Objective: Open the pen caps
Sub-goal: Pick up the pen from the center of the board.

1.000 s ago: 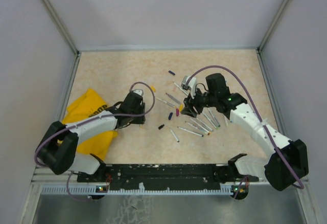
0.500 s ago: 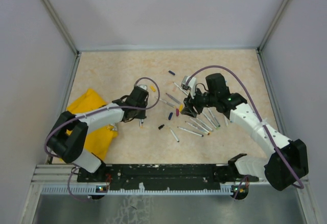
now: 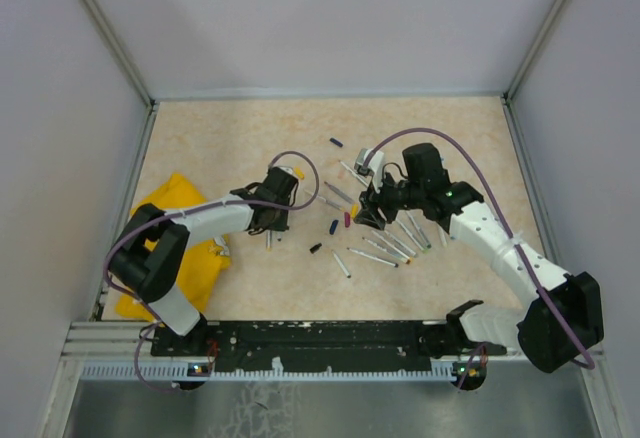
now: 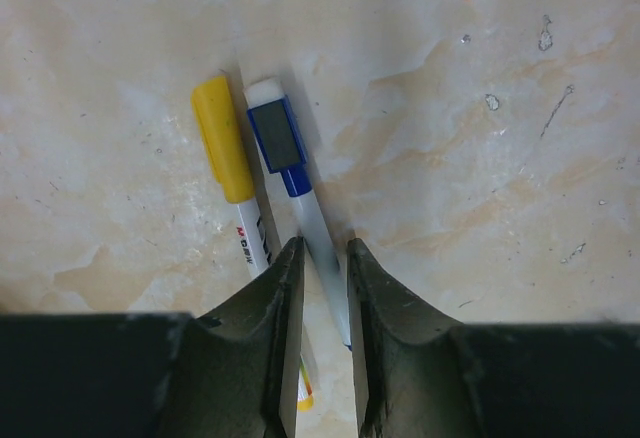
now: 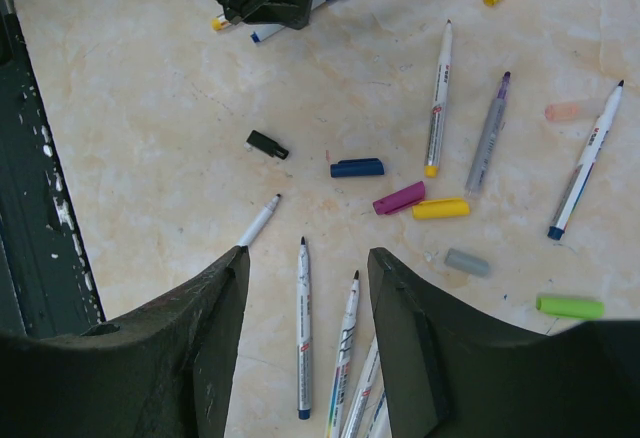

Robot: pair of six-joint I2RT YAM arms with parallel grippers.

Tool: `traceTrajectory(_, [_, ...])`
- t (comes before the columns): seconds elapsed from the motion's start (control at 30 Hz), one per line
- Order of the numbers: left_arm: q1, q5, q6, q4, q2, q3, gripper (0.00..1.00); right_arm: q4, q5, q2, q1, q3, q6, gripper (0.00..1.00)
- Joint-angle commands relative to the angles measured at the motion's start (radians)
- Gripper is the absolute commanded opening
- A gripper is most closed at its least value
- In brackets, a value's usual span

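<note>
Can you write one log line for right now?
left fingers: closing around blue-capped pen | blue cap: on | right fingers: open, empty, above uncapped pens

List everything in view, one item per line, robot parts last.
table: one, beige marbled, under everything
yellow cloth: one, yellow, crumpled at the table's left side
blue-capped pen: one, white barrel, lying left of the table's centre
yellow-capped pen: one, white barrel, lying close beside the blue-capped pen
uncapped pens: at least six, white or grey barrels, scattered right of centre
loose caps: at least eight; black, blue, magenta, two yellow, grey, green, pale pink; scattered among the uncapped pens
left gripper: one, dark, closing around the blue-capped pen's barrel
right gripper: one, dark, open and empty above the uncapped pens
</note>
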Motion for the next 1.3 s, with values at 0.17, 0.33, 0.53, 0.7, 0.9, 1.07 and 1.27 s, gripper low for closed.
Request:
traceTrajectory(0.17, [-0.003,0.012,0.014,-0.016,0.031,0.027,0.22,0.025,-0.022,0.001,-0.010,0.003,-0.013,0.52])
traceTrajectory(0.33, [-0.003,0.030,0.017,-0.016,0.029,0.027,0.07,0.026,-0.034,0.004,-0.010,0.002,-0.008,0.52])
traceTrajectory(0.53, [-0.005,0.082,0.010,0.031,-0.062,-0.010,0.00,0.025,-0.076,0.018,-0.010,0.003,0.006,0.51])
traceTrajectory(0.7, [-0.005,0.177,0.007,0.124,-0.231,-0.103,0.00,0.033,-0.110,0.020,-0.010,0.000,0.018,0.51])
traceTrajectory(0.9, [-0.003,0.334,-0.035,0.320,-0.431,-0.258,0.00,0.102,-0.199,0.007,-0.010,-0.034,0.081,0.51])
traceTrajectory(1.07, [-0.003,0.444,-0.097,0.547,-0.588,-0.409,0.00,0.230,-0.264,-0.001,-0.010,-0.091,0.174,0.51])
traceTrajectory(1.27, [-0.003,0.510,-0.169,0.772,-0.741,-0.543,0.00,0.453,-0.371,-0.031,-0.009,-0.208,0.263,0.51])
